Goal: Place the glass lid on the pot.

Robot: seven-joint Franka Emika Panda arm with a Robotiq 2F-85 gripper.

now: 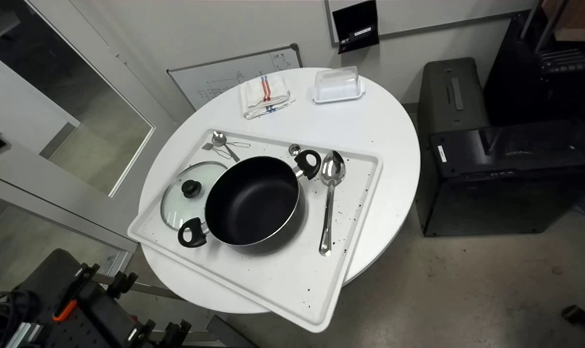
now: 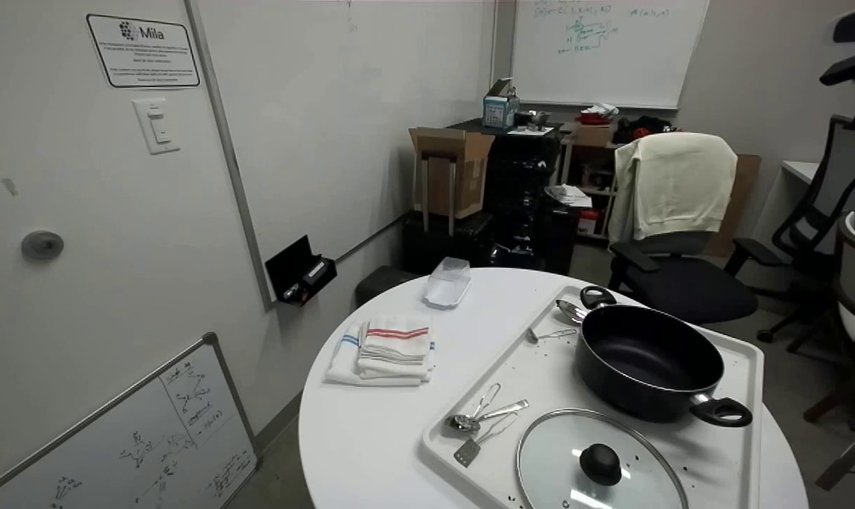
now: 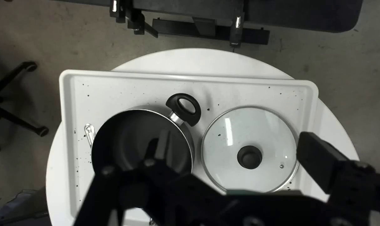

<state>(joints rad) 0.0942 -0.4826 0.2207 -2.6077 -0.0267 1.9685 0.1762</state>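
In an exterior view, the pot (image 1: 251, 203) is standing upright on a white tray (image 1: 273, 290), which is resting on a round table (image 1: 394, 140) and overhanging its edge. The glass lid (image 1: 176, 208) is lying on the tray beside the pot, knob (image 1: 191, 188) upward, partly hidden by the pot. A large metal spoon (image 1: 332, 174) is lying on the pot's opposite side. Folded towels (image 1: 266, 94) and a clear-covered dish (image 1: 338, 87) are sitting on the table beyond the tray.

In an exterior view, the frame is cutting off part of the lid. Small utensils (image 2: 470, 423) are lying near it, along the tray's edge. A chair (image 2: 682, 286) is standing behind the table.

In the wrist view, the gripper (image 3: 234, 144) is showing its fingers (image 3: 318, 158) spread wide, one appearing over the pot's interior, the other at the lid's rim farther from the pot. The knob is showing between them. A narrow strip of tray is separating lid and pot.
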